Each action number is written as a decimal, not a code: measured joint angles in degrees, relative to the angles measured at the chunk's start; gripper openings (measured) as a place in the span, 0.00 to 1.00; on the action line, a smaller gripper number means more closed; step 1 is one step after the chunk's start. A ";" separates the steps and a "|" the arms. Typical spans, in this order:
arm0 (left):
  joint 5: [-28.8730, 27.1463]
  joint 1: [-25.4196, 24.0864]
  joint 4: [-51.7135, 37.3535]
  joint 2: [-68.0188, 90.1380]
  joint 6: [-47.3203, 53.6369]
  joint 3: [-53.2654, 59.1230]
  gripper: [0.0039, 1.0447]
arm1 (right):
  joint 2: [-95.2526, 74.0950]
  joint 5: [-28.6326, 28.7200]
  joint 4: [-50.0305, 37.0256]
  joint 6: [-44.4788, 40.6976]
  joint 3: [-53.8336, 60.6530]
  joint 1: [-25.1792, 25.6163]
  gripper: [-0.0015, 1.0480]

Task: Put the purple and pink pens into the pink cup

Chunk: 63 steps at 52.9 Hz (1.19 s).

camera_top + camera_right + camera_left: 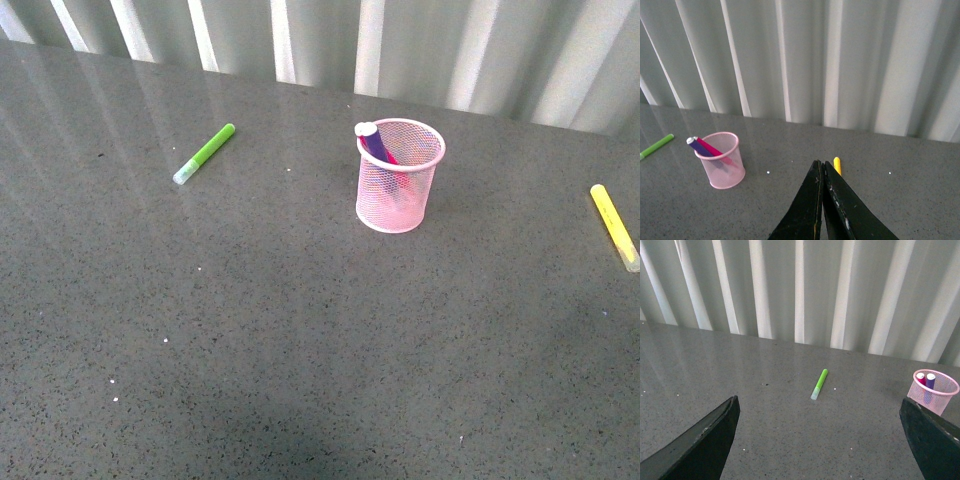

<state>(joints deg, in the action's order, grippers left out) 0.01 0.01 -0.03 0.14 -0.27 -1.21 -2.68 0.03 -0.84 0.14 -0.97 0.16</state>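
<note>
Front view shows me both pens (377, 147) leaning in the cup (398, 178) near the table's far edge. My left gripper (820, 440) hangs wide, the right gripper (822, 200) pinched empty. Risk I see: a careless swing topples the cup.

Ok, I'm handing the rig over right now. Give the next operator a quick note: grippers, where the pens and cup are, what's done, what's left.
Left gripper: open, empty, clear of the pens.
Right gripper: shut, holding nothing.
Pink cup stands upright mid-table. Purple pen and pink pen are both inside it, leaning against the rim.
Green marker and yellow marker lie loose on the table, not part of the job.
Done: both pens inserted. Left: nothing visible.
</note>
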 joint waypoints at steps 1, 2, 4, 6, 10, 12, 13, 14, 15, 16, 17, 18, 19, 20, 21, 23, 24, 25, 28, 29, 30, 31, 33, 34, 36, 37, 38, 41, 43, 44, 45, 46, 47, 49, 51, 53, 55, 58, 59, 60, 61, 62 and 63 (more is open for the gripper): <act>-0.02 0.00 0.00 0.00 0.00 0.00 0.94 | 1.36 -0.15 0.48 0.00 -0.02 0.00 0.03; -0.02 0.00 0.00 0.02 0.00 0.00 0.94 | 1.99 -0.13 0.48 0.02 -0.04 0.00 0.03; 0.00 0.00 0.00 0.00 0.00 0.00 0.94 | 2.43 -0.04 0.57 0.02 -0.04 0.00 0.03; -0.02 0.00 0.00 -0.07 0.00 0.00 0.94 | 2.43 -0.09 0.66 0.02 -0.04 0.00 0.03; 0.00 0.00 0.00 -0.04 0.00 0.00 0.94 | 2.43 -0.07 0.72 0.02 -0.04 0.00 0.03; 0.00 0.00 0.00 -0.07 0.00 0.00 0.94 | 2.43 -0.07 0.74 0.02 -0.04 0.00 0.03; 0.00 0.00 0.00 -0.07 0.00 0.00 0.94 | 2.43 -0.04 0.74 0.02 -0.04 0.00 0.03; -0.02 0.00 0.00 -0.07 0.00 0.00 0.94 | 2.43 -0.04 0.74 0.02 -0.04 0.00 0.03; 0.00 0.00 0.00 -0.07 0.00 0.00 0.94 | 2.43 -0.04 0.74 0.02 -0.04 0.00 0.03; -0.02 0.00 0.00 -0.07 0.00 0.00 0.94 | 2.43 -0.04 0.74 0.02 -0.04 0.00 0.03; -0.02 0.00 0.00 -0.07 0.00 0.00 0.94 | 2.43 -0.04 0.74 0.02 -0.04 0.00 0.03; -0.02 0.00 0.00 -0.07 0.00 0.00 0.94 | 2.43 -0.04 0.74 0.02 -0.04 0.00 0.03; 0.00 0.00 0.00 -0.07 0.00 0.00 0.94 | 2.43 -0.07 0.74 -0.04 -0.04 0.00 0.06; 0.00 0.00 0.00 -0.07 0.00 0.00 0.94 | 2.43 -0.04 0.74 -0.02 -0.04 0.00 0.09; 0.00 0.00 0.00 -0.07 0.00 0.00 0.94 | 2.43 -0.07 0.74 0.00 -0.04 0.00 0.14; 0.00 0.00 0.00 -0.07 0.00 0.00 0.94 | 2.43 -0.04 0.74 0.00 -0.04 0.00 0.23; 0.00 0.00 0.00 -0.07 0.00 0.00 0.94 | 2.43 -0.04 0.74 0.00 -0.04 0.00 0.26; -0.02 0.00 0.00 -0.07 0.00 0.00 0.94 | 2.43 -0.04 0.74 0.00 -0.04 0.00 0.31; 0.00 0.00 0.00 -0.07 0.00 0.00 0.94 | 2.43 -0.04 0.74 0.00 -0.04 0.00 0.45; 0.00 0.00 0.00 -0.07 0.00 0.00 0.94 | 2.43 -0.04 0.74 0.00 -0.04 0.00 0.46; -0.02 0.00 0.00 -0.07 0.00 0.00 0.94 | 2.43 -0.04 0.74 0.00 -0.04 0.00 0.50; 0.00 0.00 0.00 -0.07 0.00 0.00 0.94 | 2.43 -0.04 0.74 0.00 -0.04 0.00 0.51; -0.02 0.00 0.00 -0.07 0.00 0.00 0.94 | 2.43 -0.04 0.74 0.00 -0.04 0.00 0.58; -0.02 0.00 0.00 -0.07 0.00 0.00 0.94 | 2.43 -0.04 0.74 0.00 -0.04 0.00 0.60; -0.02 0.00 0.00 -0.07 0.00 0.00 0.94 | 2.43 -0.04 0.74 0.00 -0.04 0.00 0.67; -0.02 0.00 0.00 -0.07 0.00 0.00 0.94 | 2.43 -0.04 0.74 0.00 -0.04 0.00 0.70; 0.00 0.00 0.00 -0.07 0.00 0.00 0.94 | 2.43 -0.04 0.74 0.00 -0.04 0.00 0.75; 0.00 0.00 0.00 -0.07 0.00 0.00 0.94 | 2.43 -0.04 0.74 0.00 -0.04 0.00 0.85; 0.00 0.00 0.00 -0.07 0.00 0.00 0.94 | 2.43 -0.04 0.74 0.00 -0.04 0.00 0.90; 0.00 0.00 0.00 -0.07 0.00 0.00 0.94 | 2.43 -0.07 0.74 0.02 -0.04 0.00 0.93; -0.02 0.00 0.00 -0.07 0.00 0.00 0.94 | 2.43 -0.04 0.74 0.04 -0.04 0.00 0.95; 0.00 0.00 0.00 -0.07 0.00 0.00 0.94 | 2.43 -0.04 0.74 0.07 -0.04 0.00 0.95; 0.00 0.00 0.00 -0.07 0.00 0.00 0.94 | 2.43 -0.04 0.74 0.04 -0.04 0.00 0.95; -0.02 0.00 0.00 -0.07 0.00 0.00 0.94 | 2.43 -0.04 0.74 0.04 -0.04 0.00 0.93; 0.00 0.00 0.00 -0.07 0.00 0.00 0.94 | 2.43 -0.04 0.74 0.04 -0.04 0.00 0.93; -0.02 0.00 0.00 -0.07 0.00 0.00 0.94 | 2.43 -0.04 0.74 0.04 -0.04 0.00 0.93; 0.00 0.00 0.00 -0.07 0.00 0.00 0.94 | 2.43 -0.04 0.74 0.04 -0.04 0.00 0.93; -0.02 0.00 0.00 -0.07 0.00 0.00 0.94 | 2.43 -0.04 0.74 0.04 -0.04 0.00 0.93; -0.02 0.00 0.00 -0.07 0.00 0.00 0.94 | 2.43 -0.04 0.74 0.04 -0.04 0.00 0.93; 0.00 0.00 0.00 -0.07 0.00 0.00 0.94 | 2.43 -0.04 0.74 0.04 -0.04 0.00 0.93; -0.02 0.00 0.00 -0.07 0.00 0.00 0.94 | 2.43 -0.04 0.74 0.04 -0.04 0.00 0.93; -0.02 0.00 0.00 -0.07 0.00 0.00 0.94 | 2.43 -0.04 0.74 0.04 -0.04 0.00 0.93; 0.00 0.00 0.00 -0.07 0.00 0.00 0.94 | 2.43 -0.04 0.74 0.04 -0.04 0.00 0.93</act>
<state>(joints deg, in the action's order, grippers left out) 0.01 0.01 -0.03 0.08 -0.27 -1.21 -0.25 -0.01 -0.10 0.19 -1.02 0.16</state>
